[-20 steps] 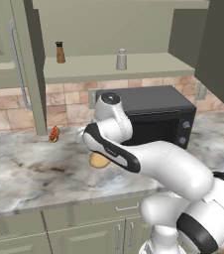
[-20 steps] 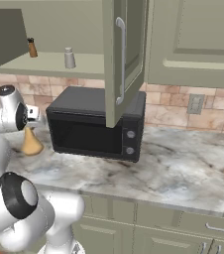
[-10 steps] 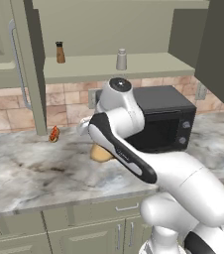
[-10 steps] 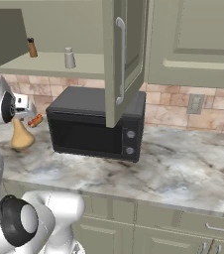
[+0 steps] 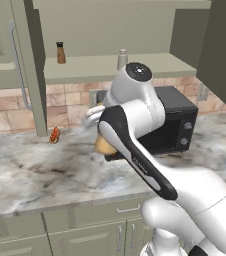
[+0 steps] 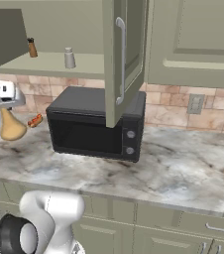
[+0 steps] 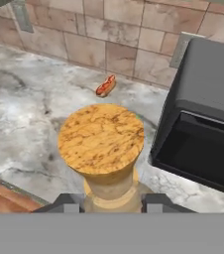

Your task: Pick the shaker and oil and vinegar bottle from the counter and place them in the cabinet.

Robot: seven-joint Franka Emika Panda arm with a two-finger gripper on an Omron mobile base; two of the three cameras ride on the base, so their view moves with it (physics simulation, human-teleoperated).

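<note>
Gripper (image 7: 109, 202) clamped on the bottle (image 7: 103, 144), held above the counter (image 5: 30, 175) left of the microwave (image 6: 96, 124); shaker (image 6: 70, 58) already on the cabinet shelf (image 6: 49, 66); lift upright, clear the door.

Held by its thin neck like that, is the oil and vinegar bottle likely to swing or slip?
The oil and vinegar bottle probably hangs bottom-heavy: its bulbous base sits below the gripper. The flared lip above the fingers should resist sliding out. It looks rigid, possibly smooth.

Two shakers (image 5: 60, 52) (image 5: 122, 58), one tan bottle (image 6: 11, 127), one microwave (image 6: 96, 122), one orange-red item (image 7: 105, 86).
</note>
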